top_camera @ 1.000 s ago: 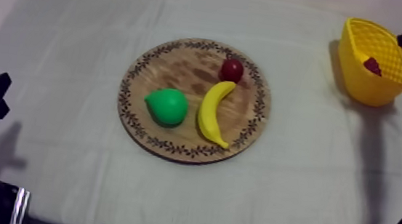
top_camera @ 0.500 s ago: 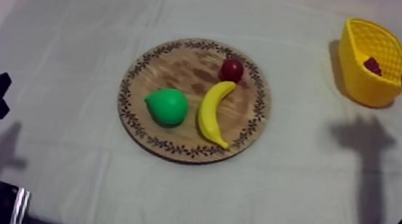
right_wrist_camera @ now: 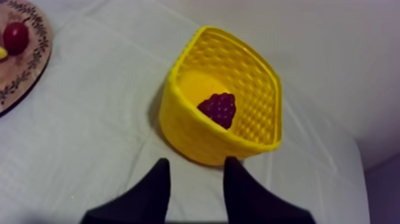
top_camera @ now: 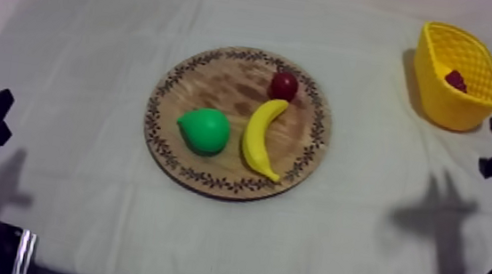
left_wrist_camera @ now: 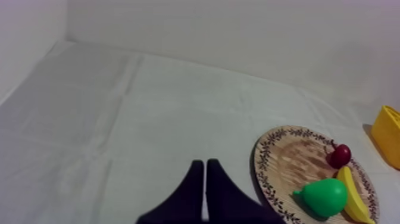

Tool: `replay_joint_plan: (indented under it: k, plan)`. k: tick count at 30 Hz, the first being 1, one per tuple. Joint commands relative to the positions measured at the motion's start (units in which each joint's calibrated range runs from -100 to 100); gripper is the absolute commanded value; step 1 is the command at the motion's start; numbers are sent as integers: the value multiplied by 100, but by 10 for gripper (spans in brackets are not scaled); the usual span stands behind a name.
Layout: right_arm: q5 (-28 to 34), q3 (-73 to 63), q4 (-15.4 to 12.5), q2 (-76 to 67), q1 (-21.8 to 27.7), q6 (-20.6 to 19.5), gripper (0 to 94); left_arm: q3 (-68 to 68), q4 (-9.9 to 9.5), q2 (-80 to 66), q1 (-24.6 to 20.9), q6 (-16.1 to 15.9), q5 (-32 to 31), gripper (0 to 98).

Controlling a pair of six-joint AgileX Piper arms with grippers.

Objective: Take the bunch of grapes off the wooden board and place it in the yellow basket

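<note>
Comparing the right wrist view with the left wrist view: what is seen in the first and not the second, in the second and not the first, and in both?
Right wrist view, not the left: the bunch of grapes inside the yellow basket, and the right claw, open and empty, before it. Left wrist view, not the right: the pear on the wooden board, and the left claw, shut on nothing. Both: the board, the small red fruit on it, the basket.

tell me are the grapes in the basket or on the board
In the basket: the grapes lie inside its yellow walls, off the board.
</note>
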Motion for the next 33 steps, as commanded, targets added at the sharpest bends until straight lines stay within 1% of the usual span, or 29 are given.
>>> replay_joint_plan:
  k: [1, 6, 10, 14, 18, 22, 25, 28, 31, 33]
  plan:
    - [-9, 350, -54, -505, -16, 69, 246, -3, 2, 0, -3, 1, 2, 1]
    - [42, 829, -35, -1253, -34, -64, 179, -3, 2, 0, -3, 1, 2, 1]
    - [198, 1075, -1, -1837, -13, -239, 79, -3, 2, 0, -3, 1, 2, 1]
    - [498, 1141, 301, -2293, -3, -731, 25, -3, 2, 0, -3, 1, 2, 1]
    - [821, 1157, 431, -2664, -9, -1177, 10, -3, 2, 0, -3, 1, 2, 1]
    - [1326, 1161, 409, -3058, -65, -1424, 6, -3, 2, 0, -3, 1, 2, 1]
    - [1695, 1162, 537, -3310, -141, -1776, 5, -3, 2, 0, -3, 1, 2, 1]
    - [1918, 1162, 653, -3418, -184, -2079, 5, -3, 2, 0, -3, 4, 2, 1]
    - [2060, 1162, 697, -3455, -208, -2220, 6, -3, 2, 0, -3, 2, 2, 1]
    - [2127, 1162, 715, -3465, -229, -2159, 11, -3, 2, 0, -3, 2, 2, 1]
